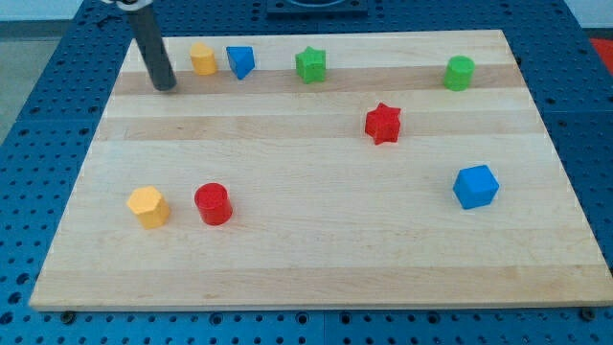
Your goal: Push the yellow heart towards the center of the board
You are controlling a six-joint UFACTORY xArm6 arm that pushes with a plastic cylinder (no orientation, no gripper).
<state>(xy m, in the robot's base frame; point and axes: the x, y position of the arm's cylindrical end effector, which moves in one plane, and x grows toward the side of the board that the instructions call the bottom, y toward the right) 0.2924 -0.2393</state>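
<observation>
The yellow heart (202, 57) sits near the view's top left edge of the wooden board (316, 268). It stands just left of a blue triangular block (239, 61). My tip (166, 87) rests on the board a short way left of and slightly below the yellow heart, not touching it. The dark rod rises from the tip towards the view's top left.
A green star (310, 65) and a green cylinder (459, 73) lie along the top. A red star (382, 123) is right of centre. A blue cube (475, 186) is at the right. A yellow pentagon-like block (148, 206) and a red cylinder (213, 203) are at the lower left.
</observation>
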